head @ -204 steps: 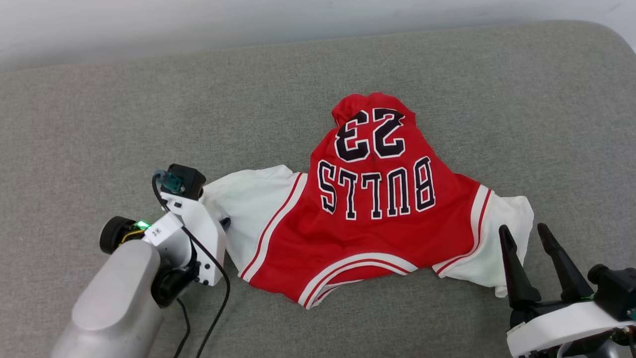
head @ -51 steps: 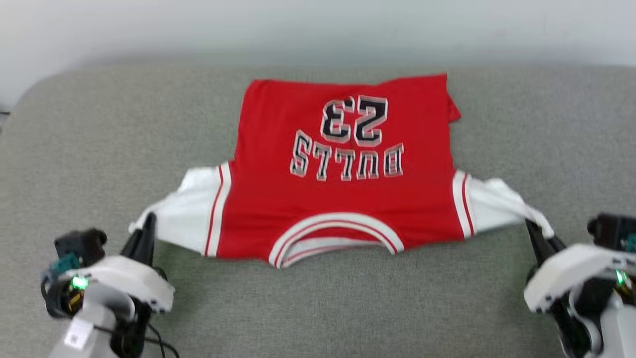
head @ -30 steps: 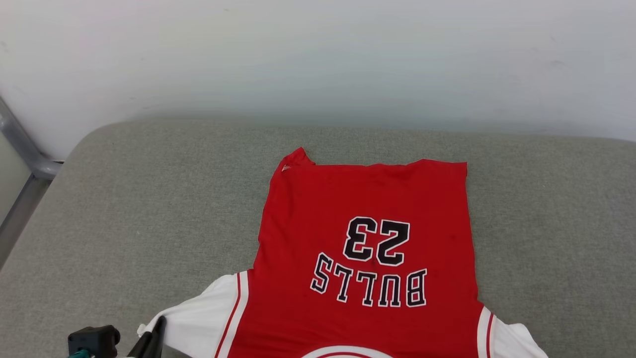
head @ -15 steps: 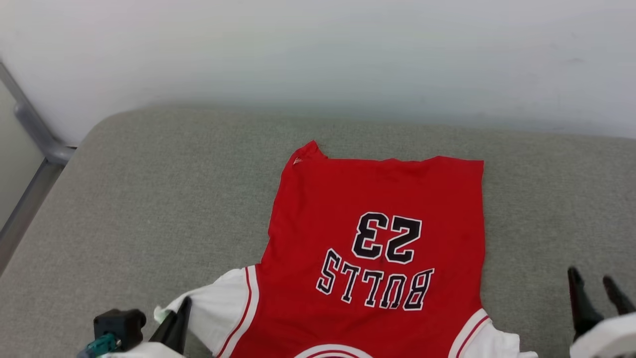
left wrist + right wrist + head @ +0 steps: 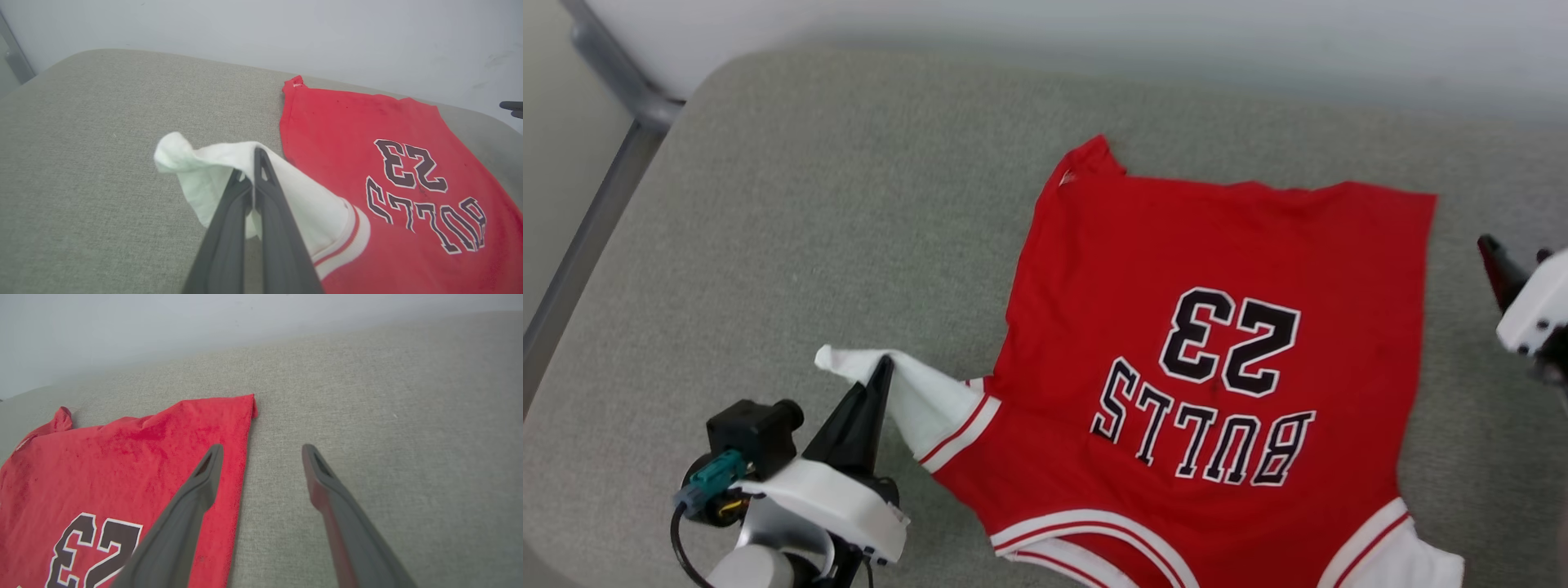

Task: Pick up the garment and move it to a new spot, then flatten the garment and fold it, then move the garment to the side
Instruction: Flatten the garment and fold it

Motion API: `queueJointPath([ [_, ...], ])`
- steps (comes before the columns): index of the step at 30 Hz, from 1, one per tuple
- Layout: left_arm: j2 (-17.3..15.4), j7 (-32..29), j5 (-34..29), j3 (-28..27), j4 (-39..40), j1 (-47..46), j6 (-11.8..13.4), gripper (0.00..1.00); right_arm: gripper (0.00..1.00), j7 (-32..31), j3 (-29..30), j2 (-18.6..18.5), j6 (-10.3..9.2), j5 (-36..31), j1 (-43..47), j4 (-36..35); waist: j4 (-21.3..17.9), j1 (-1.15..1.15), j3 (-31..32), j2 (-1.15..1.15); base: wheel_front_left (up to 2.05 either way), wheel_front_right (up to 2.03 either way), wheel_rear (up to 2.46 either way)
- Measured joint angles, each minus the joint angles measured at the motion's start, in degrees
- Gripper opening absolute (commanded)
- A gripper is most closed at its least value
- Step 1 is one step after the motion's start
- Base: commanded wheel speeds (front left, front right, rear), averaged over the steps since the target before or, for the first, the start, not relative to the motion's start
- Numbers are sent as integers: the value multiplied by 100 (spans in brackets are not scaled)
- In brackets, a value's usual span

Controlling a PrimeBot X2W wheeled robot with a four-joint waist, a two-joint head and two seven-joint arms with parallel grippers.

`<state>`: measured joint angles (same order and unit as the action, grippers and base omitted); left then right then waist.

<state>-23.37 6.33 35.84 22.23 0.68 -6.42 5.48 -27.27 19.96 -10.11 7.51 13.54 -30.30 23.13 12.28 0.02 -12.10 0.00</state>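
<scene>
Left jaws are clamped tight on the near-left white sleeve (image 5: 212, 163) of the red jersey T-shirt (image 5: 1217, 269), a short-sleeved knit top with red-and-white striped trim. The 2 long dark fingers (image 5: 226, 237) meet at their tips with a fold of white cloth pinched between them. That sleeve is drawn up into a peak, its loose end curling past the fingertips, and it stands off the grey-green woven cushion (image 5: 792, 229) below.

Right jaws stand wide apart with nothing between them. In the right wrist view 1 finger (image 5: 192, 498) crosses the shirt's straight side edge near a hem corner, while the other finger (image 5: 337, 514) lies over bare cushion. Whether either touches the fabric I cannot tell.

The shirt's body lies spread flat on the cushion, printed side up. The black, white-outlined "23" and "BULLS" read upside down in the head view, with the hem toward the pale wall (image 5: 1094, 24) and the collar toward the robot. Its other white sleeve (image 5: 1421, 567) lies flat at the lower right of that view. The far-left hem corner is curled up slightly. A grey metal post (image 5: 613, 73) runs past the cushion's far-left corner.
</scene>
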Motion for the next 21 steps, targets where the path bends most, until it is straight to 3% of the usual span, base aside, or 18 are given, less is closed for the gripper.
queueJointPath([
  [6,155,249,-34,93,-140,-385,-224,0,100,-1137,74,-194,0,-563,-1091,499,255,0,-579,0,0,0,0],
  [20,368,554,-97,226,-583,-1062,-598,0,100,-2031,302,-225,-1,-1395,-1995,1058,648,-1,-1493,0,0,0,0],
  [21,377,566,-96,233,-621,-1063,-599,0,88,-2091,315,-226,0,-1408,-2006,1073,649,-1,-1494,0,0,0,0],
])
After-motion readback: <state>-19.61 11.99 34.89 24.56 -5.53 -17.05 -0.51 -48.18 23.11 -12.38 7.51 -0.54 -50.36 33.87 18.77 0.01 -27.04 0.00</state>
